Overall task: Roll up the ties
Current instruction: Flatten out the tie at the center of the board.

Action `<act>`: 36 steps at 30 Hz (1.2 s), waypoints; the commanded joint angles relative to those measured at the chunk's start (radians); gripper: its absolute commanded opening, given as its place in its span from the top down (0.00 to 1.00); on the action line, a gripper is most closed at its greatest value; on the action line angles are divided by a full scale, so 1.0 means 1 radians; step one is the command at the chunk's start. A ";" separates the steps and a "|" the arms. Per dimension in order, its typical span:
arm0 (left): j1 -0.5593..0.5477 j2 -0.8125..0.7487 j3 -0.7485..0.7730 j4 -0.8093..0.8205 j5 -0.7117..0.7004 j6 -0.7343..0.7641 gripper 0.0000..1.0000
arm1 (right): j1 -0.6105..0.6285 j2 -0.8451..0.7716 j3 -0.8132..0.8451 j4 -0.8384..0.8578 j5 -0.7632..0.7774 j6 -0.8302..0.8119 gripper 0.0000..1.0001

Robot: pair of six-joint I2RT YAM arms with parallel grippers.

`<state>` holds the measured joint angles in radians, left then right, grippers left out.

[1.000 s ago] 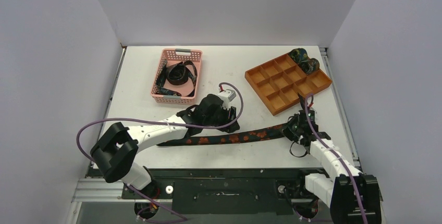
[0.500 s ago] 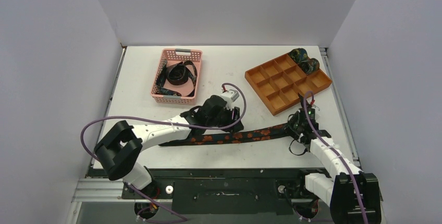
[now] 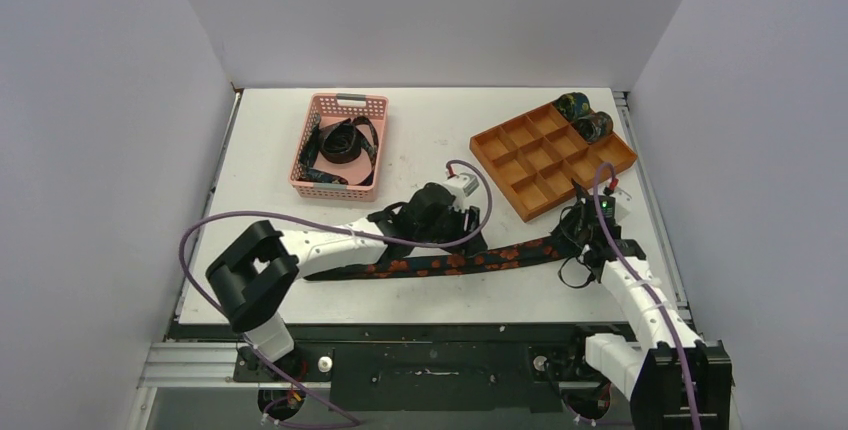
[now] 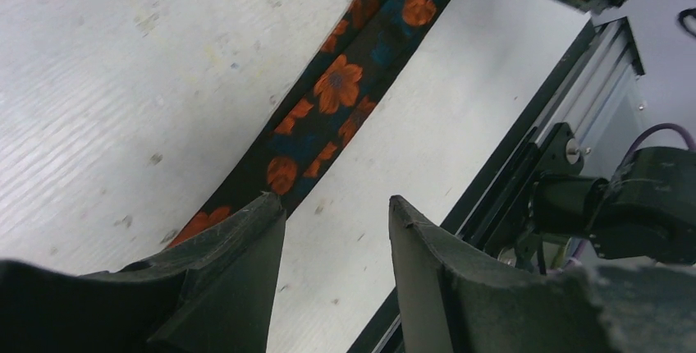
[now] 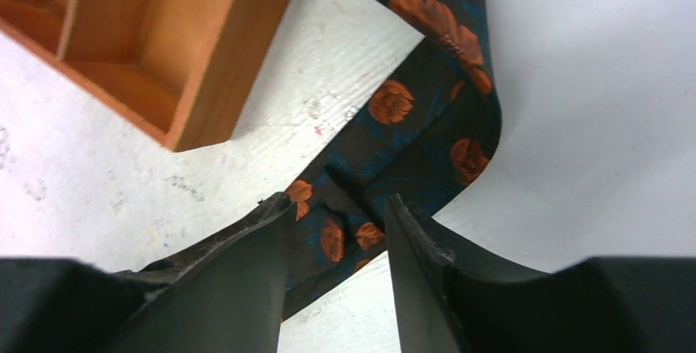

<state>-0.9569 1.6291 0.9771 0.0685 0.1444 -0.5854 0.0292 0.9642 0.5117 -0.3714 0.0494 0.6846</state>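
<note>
Laid flat along the near part of the table (image 3: 420, 130): 1 dark tie (image 3: 440, 263) with orange flowers, reaching from in front of the left arm to just short of the orange tray (image 3: 520, 207). Folded back on itself at the right end, in a loose loop.

At the left gripper (image 4: 335, 209): jaws about half apart, nothing between them, poised over the strip's middle, 1 finger above its edge. At the right gripper (image 5: 336, 205): jaws likewise parted, straddling the folded end; apparently no pinch on the cloth, though hard to be sure from this angle.

Elsewhere: 2 rolled ties (image 3: 575, 107) in the tray's far-corner compartments, loose ties (image 3: 340, 145) heaped in the pink basket (image 3: 345, 100).

To be treated as light, limp and probably slick: no stiffness to push against, likely to slide on the smooth top and to spring out of a slack roll. Best taken at the folded right end, across the width, both layers pinched together. Worth pinning further along with the other jaws to keep the turns tight.
</note>
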 commanded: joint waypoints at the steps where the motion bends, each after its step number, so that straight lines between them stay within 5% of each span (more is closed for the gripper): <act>1: -0.026 0.097 0.132 0.130 0.067 -0.051 0.53 | -0.047 0.051 -0.022 0.033 -0.025 0.020 0.57; 6: -0.026 0.214 0.190 0.273 0.127 -0.153 0.55 | -0.085 0.087 -0.072 0.102 -0.122 0.054 0.58; 16: -0.026 0.361 0.258 0.278 0.149 -0.177 0.58 | -0.073 0.120 -0.171 0.172 -0.208 0.097 0.73; 29: 0.005 0.116 -0.039 0.173 -0.033 -0.072 0.61 | 0.328 0.112 -0.267 0.309 -0.065 0.406 0.81; 36: 0.003 0.035 0.002 0.012 -0.058 0.021 0.52 | 0.359 0.019 -0.146 0.151 0.064 0.254 0.64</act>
<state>-0.9539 1.7180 0.9157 0.1768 0.1196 -0.6537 0.3836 1.0355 0.2985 -0.0883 -0.0074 1.0229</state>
